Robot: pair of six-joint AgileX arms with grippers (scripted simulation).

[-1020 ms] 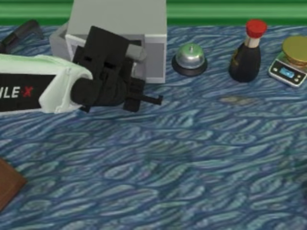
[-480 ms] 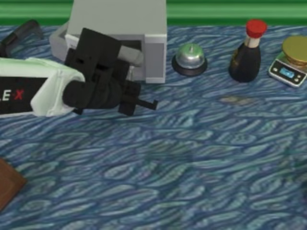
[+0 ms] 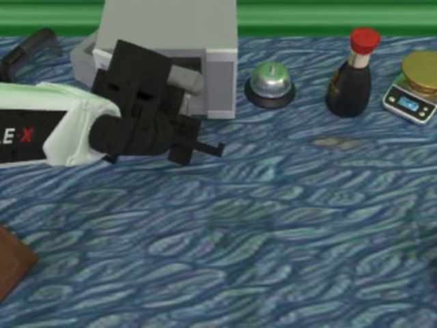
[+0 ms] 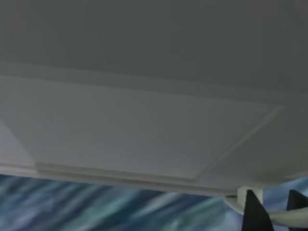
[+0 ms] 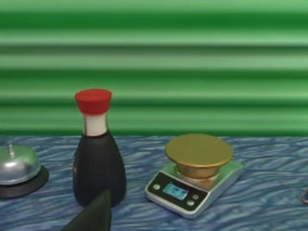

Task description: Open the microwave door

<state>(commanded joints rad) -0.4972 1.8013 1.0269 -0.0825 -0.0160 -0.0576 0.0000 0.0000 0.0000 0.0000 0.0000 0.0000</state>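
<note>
Microwave [image 3: 171,34] at table's far left. Left gripper [image 4: 269,211] straddles pale handle [image 4: 284,216] at door [image 4: 134,130] edge, fingers apparently clamped; right arm out of top view.

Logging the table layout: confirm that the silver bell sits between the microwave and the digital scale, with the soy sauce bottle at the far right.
Not quite. The top view shows the silver bell between the microwave and the soy sauce bottle; the digital scale is the one at the far right.
</note>
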